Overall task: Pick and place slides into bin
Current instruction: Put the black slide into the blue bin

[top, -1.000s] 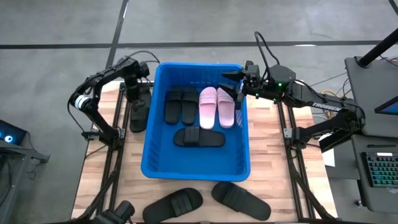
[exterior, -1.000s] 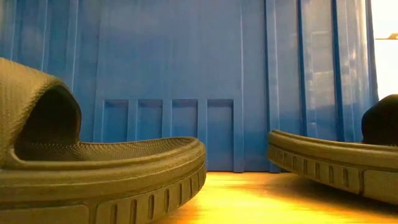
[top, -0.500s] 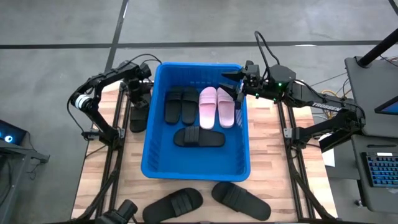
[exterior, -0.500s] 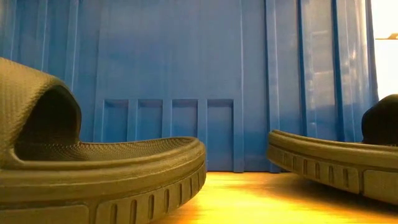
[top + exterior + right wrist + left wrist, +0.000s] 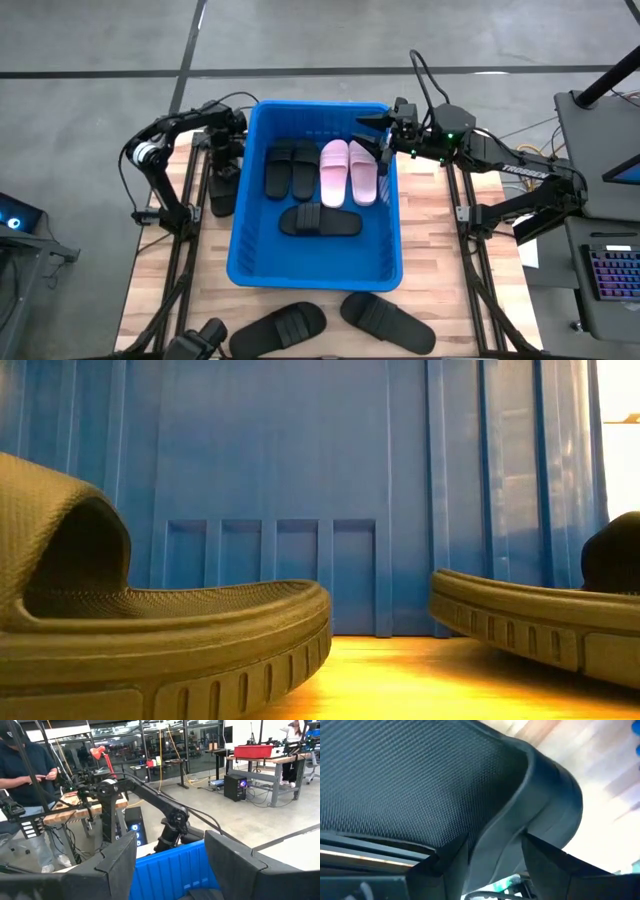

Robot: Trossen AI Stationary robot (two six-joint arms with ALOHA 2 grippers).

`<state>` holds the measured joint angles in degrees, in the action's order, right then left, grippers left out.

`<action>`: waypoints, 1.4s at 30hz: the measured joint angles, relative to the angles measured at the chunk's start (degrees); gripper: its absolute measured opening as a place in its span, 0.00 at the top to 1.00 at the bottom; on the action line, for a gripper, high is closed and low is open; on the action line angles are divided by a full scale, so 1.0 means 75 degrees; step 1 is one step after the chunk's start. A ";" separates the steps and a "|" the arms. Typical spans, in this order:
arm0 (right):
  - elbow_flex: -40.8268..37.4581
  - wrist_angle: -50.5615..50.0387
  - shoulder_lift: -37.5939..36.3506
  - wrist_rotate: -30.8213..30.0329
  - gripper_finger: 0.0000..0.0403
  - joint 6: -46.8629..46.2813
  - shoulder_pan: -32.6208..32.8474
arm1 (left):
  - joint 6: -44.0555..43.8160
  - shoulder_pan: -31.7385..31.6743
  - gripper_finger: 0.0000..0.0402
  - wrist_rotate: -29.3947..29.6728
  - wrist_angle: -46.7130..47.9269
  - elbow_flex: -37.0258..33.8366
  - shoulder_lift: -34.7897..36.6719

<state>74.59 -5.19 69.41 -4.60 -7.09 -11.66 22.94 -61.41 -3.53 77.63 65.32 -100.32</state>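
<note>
Pale butcher-block wood forms the bench [image 5: 430,250], standing on a grey concrete floor [image 5: 300,40]. High view: a bright blue bin [image 5: 250,215] sits mid-bench, holding a black pair of slides [image 5: 290,168], a pale pink pair [image 5: 349,171] beside it, and one black slide [image 5: 320,221] lying crosswise below them; two more black slides [image 5: 335,322] lie on the bench at the bin's near end, and another black slide [image 5: 222,188] lies on the bench just outside the bin's left wall. The left tool [image 5: 226,160] is down on that outside slide; the right tool [image 5: 378,138] hangs over the bin's far right corner, fingers spread wide with nothing between them. Low view: the ribbed blue bin wall [image 5: 330,490] fills the background, with a black slide [image 5: 160,640] close at left and another slide's sole [image 5: 530,625] at right, both on the yellow-lit wood. Left wrist view: textured black rubber of the slide [image 5: 420,780] fills the frame, the fingers [image 5: 452,865] narrow about its edge. Right wrist view: the wide-set fingers [image 5: 115,865], the bin rim [image 5: 170,862], the left arm [image 5: 150,800] beyond, and a workshop with tables, cables, a red tray [image 5: 252,751] and two people [image 5: 25,775] standing.
</note>
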 joint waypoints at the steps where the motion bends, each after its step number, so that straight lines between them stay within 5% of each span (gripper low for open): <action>1: 0.0000 0.0000 0.0000 0.0000 0.44 0.0000 0.0000 | 0.0024 0.0000 0.57 -0.0005 0.0046 -0.0002 -0.0047; 12: 0.0000 0.0006 0.0000 -0.0003 0.44 0.0129 -0.0003 | 0.0702 -0.0004 0.61 -0.0268 0.0569 -0.0015 -0.0229; 22: 0.0000 0.0009 0.0000 -0.0003 0.44 0.0207 -0.0003 | 0.0810 -0.0002 0.97 -0.0006 0.1505 -0.0008 -0.0229; 42: 0.0000 0.0003 0.0000 -0.0005 0.44 0.0294 -0.0003 | 0.0799 0.0000 1.00 0.0016 0.1654 0.0096 0.0782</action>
<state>74.59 -5.17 69.41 -4.64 -4.89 -11.68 28.93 -61.41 -3.41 90.04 66.04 -94.46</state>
